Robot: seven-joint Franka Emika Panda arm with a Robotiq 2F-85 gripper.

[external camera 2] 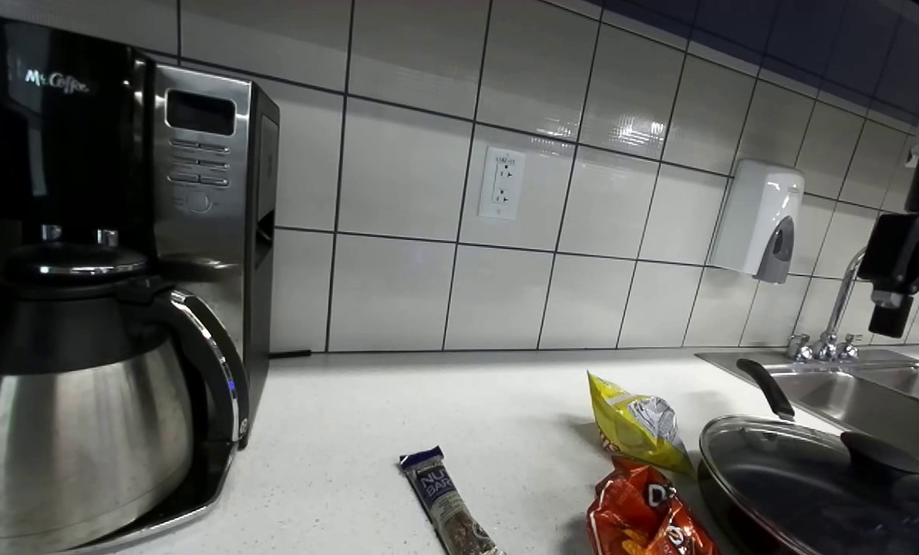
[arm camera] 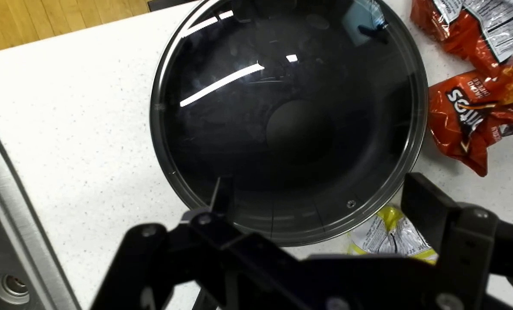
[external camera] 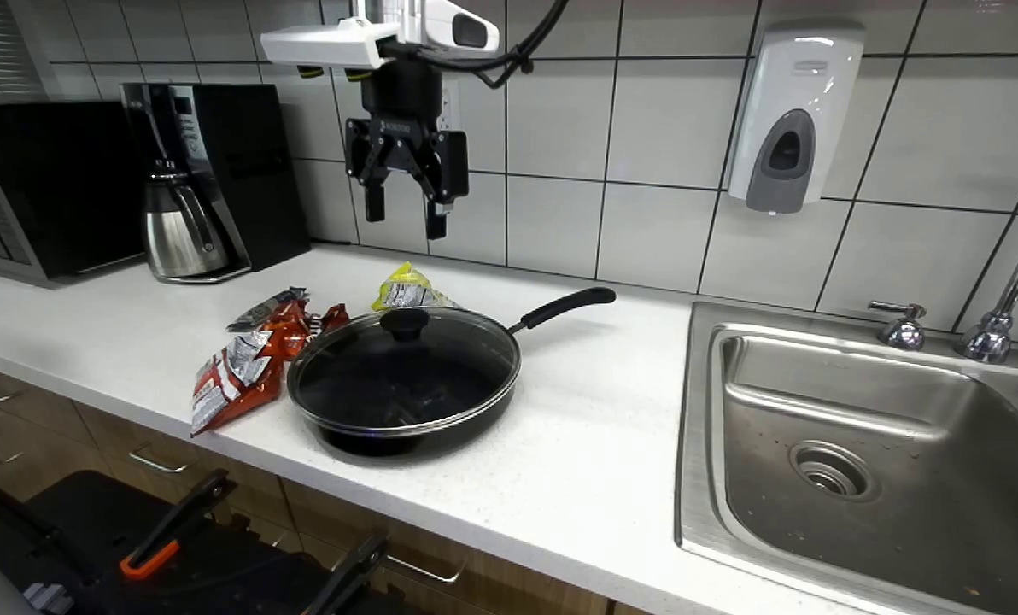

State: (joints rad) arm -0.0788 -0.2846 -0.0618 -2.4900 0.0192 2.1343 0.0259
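- In an exterior view: gripper (external camera: 406,213) hangs well above the table (external camera: 577,410), pointing down, its fingers (external camera: 436,224) spread wide, nothing between them. Lidded pan (external camera: 402,380) sits below; the knob (external camera: 405,325) on top falls nearly under the gap between the fingers, as seen from here. Handle (external camera: 569,307) sets the long axis: runs from the pan toward the tiled wall (external camera: 556,128), on the side of the sink (external camera: 699,427). Yellow bag (external camera: 411,289) lies just behind the pan.
- In an exterior view, nut bar (external camera 2: 448,505) in foreground: gripper is cut off by the picture's right edge; opening cannot be told from here. It stands higher than the lidded pan, clear gap between. Red bag (external camera 2: 644,512) lies beside the pan, on the side away from the sink.
- Wrist view: fingers far apart, nothing held, no contact seen. Lidded pan fills the middle, below the fingertips; knob shows as a dim disc past the line of the fingertips, toward the table's front edge. Handle cannot be made out clearly; gripper covers that part.
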